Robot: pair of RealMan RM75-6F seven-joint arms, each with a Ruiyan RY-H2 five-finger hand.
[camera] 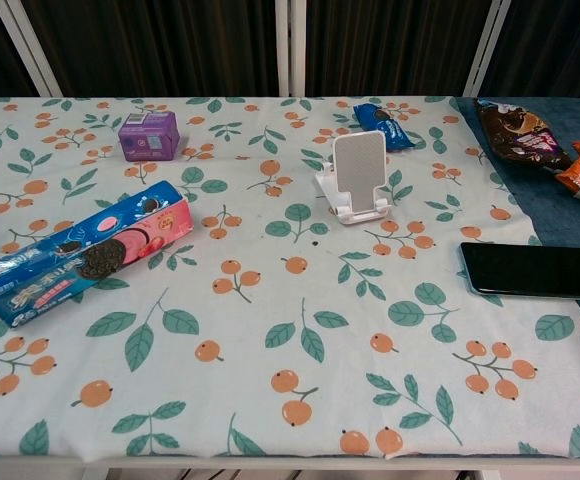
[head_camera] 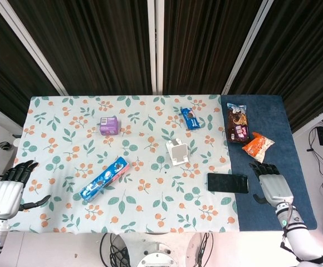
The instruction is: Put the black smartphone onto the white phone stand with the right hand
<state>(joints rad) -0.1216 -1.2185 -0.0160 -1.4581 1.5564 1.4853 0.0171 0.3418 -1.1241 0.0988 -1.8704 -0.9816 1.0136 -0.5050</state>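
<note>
The black smartphone [head_camera: 228, 183] [camera: 537, 270] lies flat, screen up, across the seam between the floral cloth and the blue mat. The white phone stand [head_camera: 177, 152] [camera: 357, 177] stands upright near the table's middle, with nothing on it. My right hand [head_camera: 271, 186] hovers over the blue mat just right of the phone, fingers spread, holding nothing. My left hand [head_camera: 8, 191] hangs off the table's left edge, fingers apart and empty. Neither hand shows in the chest view.
A blue cookie pack [head_camera: 104, 178] lies front left, a purple box [head_camera: 108, 125] at back left, a small blue packet [head_camera: 190, 118] behind the stand. A dark snack bag [head_camera: 238, 127] and an orange bag [head_camera: 258, 147] lie on the blue mat [head_camera: 267, 119].
</note>
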